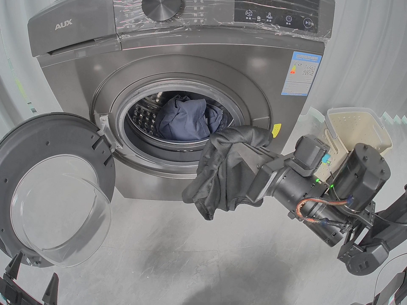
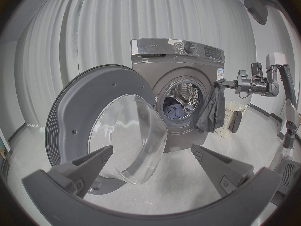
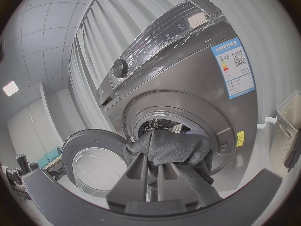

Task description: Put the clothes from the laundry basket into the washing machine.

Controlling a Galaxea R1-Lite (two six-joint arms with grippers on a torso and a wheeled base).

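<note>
Grey floor (image 1: pixel 169 242) and pale curtains (image 1: pixel 369 43) frame the washing machine (image 1: pixel 178 56). A dark garment (image 1: pixel 220 170) hangs just outside the drum mouth (image 1: pixel 169 147), at its 4 o'clock, with the right gripper (image 3: pixel 152 173) pinching its top fold between pressed-together jaws. Loading is the step in hand; next, I judge, comes a push toward 10 o'clock over the lip, then release. The left gripper (image 2: pixel 151 147) has its jaws spread.

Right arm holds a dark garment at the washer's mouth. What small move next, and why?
Probably ease the right end effector forward into the drum of the grey front-loading washing machine. It is shut on the dark grey mesh garment, which hangs outside the opening's lower right rim; the round grey door stands open.
</note>
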